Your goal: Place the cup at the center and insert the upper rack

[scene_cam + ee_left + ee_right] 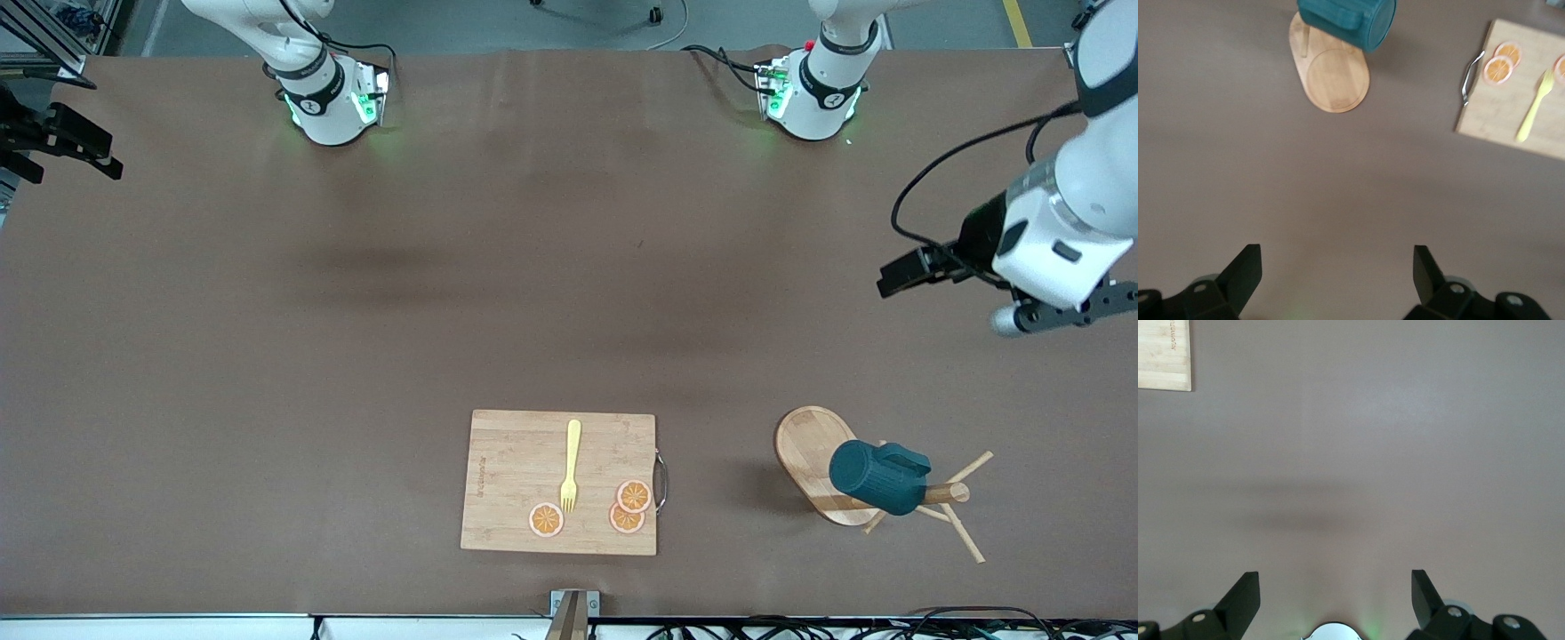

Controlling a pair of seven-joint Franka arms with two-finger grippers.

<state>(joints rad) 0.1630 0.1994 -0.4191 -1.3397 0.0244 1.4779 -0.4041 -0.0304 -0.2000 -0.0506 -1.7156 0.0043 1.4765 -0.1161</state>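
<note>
The cup [878,477], dark teal and ribbed, hangs on the upper rack [813,458], a light wooden mug tree with an oval base, near the front edge toward the left arm's end. In the left wrist view the cup [1348,20] shows above the rack's base [1335,83]. My left gripper [1067,309] hovers over bare table at the left arm's end, apart from the rack, open and empty [1336,257]. My right gripper [1335,580] is at the left edge of the front view; it hangs open and empty over bare table by its own base.
A rectangular bamboo cutting board [560,482] with a metal handle lies near the front edge at mid-table. It carries a yellow fork [570,467] and orange slices [630,507]. The brown table [444,293] spreads between it and the arm bases.
</note>
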